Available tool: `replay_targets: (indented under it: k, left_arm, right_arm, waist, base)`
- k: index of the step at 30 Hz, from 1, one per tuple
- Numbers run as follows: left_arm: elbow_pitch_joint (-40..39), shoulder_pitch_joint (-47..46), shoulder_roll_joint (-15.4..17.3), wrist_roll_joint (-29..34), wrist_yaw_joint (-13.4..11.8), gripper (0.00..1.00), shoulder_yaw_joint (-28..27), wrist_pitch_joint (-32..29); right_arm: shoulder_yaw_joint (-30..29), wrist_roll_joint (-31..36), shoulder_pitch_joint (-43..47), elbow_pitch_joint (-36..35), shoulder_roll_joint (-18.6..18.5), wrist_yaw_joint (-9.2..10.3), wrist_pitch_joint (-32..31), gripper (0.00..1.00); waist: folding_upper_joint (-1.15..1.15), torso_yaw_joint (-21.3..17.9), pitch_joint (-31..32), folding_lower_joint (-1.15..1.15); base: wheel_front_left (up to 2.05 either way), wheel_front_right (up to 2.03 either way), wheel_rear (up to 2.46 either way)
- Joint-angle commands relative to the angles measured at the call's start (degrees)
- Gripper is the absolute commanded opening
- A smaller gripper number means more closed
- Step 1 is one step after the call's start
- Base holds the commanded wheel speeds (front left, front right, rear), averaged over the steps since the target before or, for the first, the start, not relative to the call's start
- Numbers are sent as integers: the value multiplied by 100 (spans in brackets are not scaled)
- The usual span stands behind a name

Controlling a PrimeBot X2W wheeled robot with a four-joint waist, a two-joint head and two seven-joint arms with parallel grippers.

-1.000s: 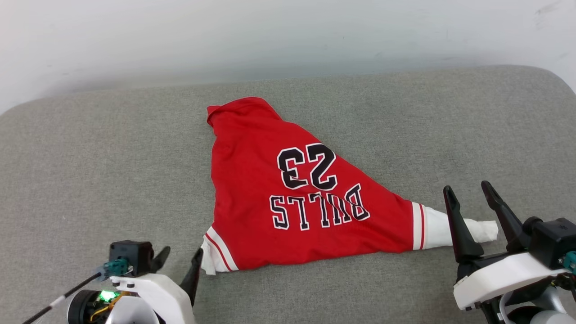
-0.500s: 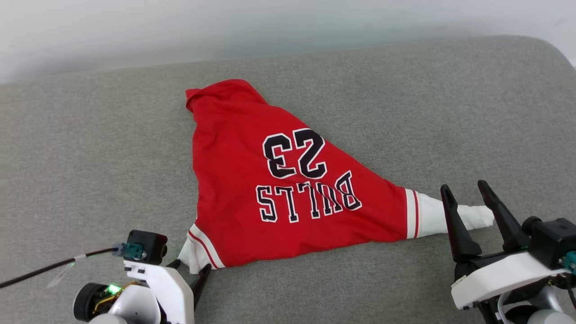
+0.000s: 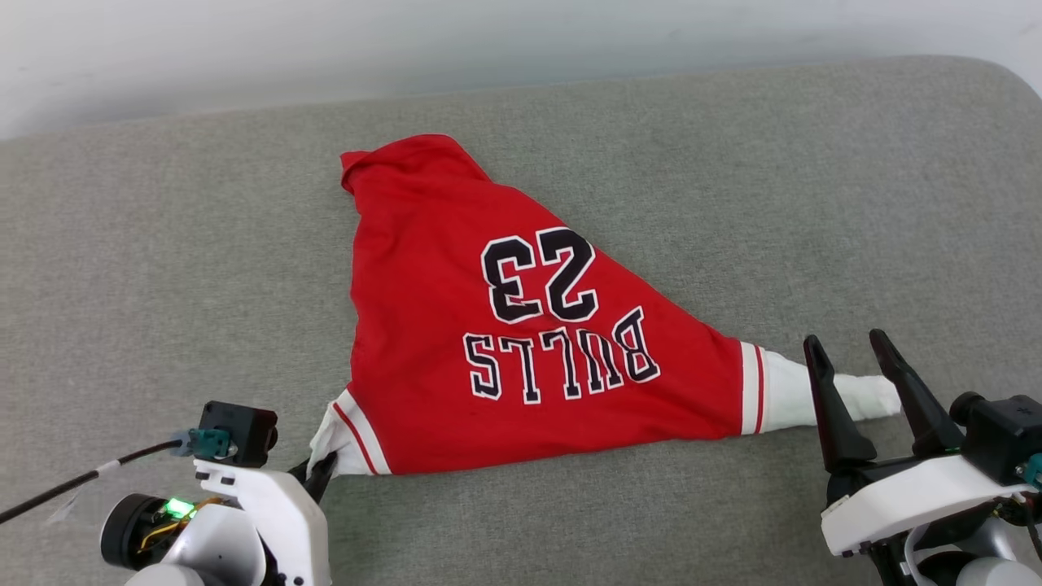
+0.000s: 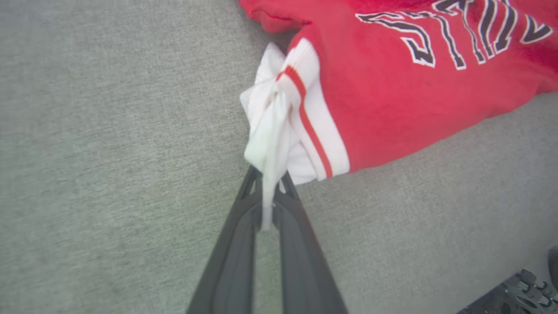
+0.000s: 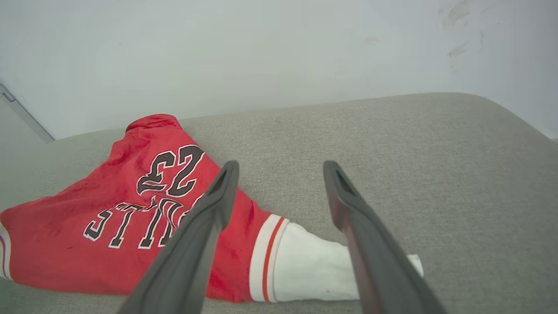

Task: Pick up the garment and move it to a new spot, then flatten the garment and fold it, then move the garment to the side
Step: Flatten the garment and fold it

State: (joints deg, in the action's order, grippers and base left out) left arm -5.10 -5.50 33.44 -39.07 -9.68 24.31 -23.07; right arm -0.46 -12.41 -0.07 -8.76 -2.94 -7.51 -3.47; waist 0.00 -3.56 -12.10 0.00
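Left fingers [image 4: 301,261] pinch white sleeve [image 4: 270,126]; right fingers [image 5: 370,244] spread, straddling other sleeve [image 5: 314,266].
Red jersey T-shirt [image 3: 423,325]: crumpled triangle, "BULLS 23" upside down, red-white striped trim.

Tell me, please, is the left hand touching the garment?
Touching: the left wrist view shows the left hand pinching the garment by its white sleeve.

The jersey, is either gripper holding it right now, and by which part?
The left gripper is shut on the jersey's bunched white sleeve. The right gripper stands open over the other sleeve, gripping nothing.
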Motion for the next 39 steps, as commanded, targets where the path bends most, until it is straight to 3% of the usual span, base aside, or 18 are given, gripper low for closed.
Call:
replay_targets:
  k: [1, 6, 13, 18, 22, 29, 33, 34, 35, 39]
  left_arm:
    - [-94, 82, 55, 18, -51, 0, -22, -25]
    - [-778, 427, 315, 5, -311, 0, -171, -190]
    - [-1859, 1078, 730, 22, -885, 0, -542, -439]
    - [-2053, 1391, 746, -136, -1182, 0, -836, -393]
    - [-1702, 1279, 584, -347, -1075, 0, -894, -302]
    - [-461, 604, 231, -736, -649, 0, -874, -204]
    - [-127, 473, 95, -829, -571, 0, -831, -173]
    - [-67, 470, 63, -853, -555, 47, -818, -166]
    - [-25, 456, 23, -855, -556, 100, -826, -122]
    - [0, 422, -81, -755, -575, 100, -884, 207]
  right_arm:
    - [-17, -38, -73, 20, 10, 4, 33, 100]
    - [-79, -69, -25, 60, 10, 3, 31, 100]
    - [-150, -78, 48, 62, 10, 3, 46, 100]
    - [-166, -82, -28, 23, 10, 3, 51, 100]
    - [-164, -47, -132, -13, 9, 4, 19, 100]
    - [-261, 27, -231, -63, 9, 3, -44, 100]
    - [-310, 25, -244, -56, 10, 3, -46, 100]
    - [-325, 27, -243, -51, 10, 4, -45, 100]
    - [-343, 36, -240, -45, 10, 3, -51, 100]
    - [-402, 66, -222, -14, 10, 3, -86, 100]
  waist:
    - [0, 47, 46, 0]
    - [0, 197, 158, 0]
    - [0, 342, 181, 0]
    - [0, 363, 62, 0]
    - [0, 309, -82, 0]
    - [0, 135, -338, 0]
    - [0, 99, -362, 0]
    - [0, 100, -354, 0]
    - [0, 106, -334, 0]
    - [0, 160, -175, 0]
  base:
    - [0, 0, 0]
    - [0, 0, 0]
    - [0, 0, 0]
    - [0, 0, 0]
    - [0, 0, 0]
    - [0, 0, 0]
    - [0, 0, 0]
    - [0, 0, 0]
    - [0, 0, 0]
    - [0, 0, 0]
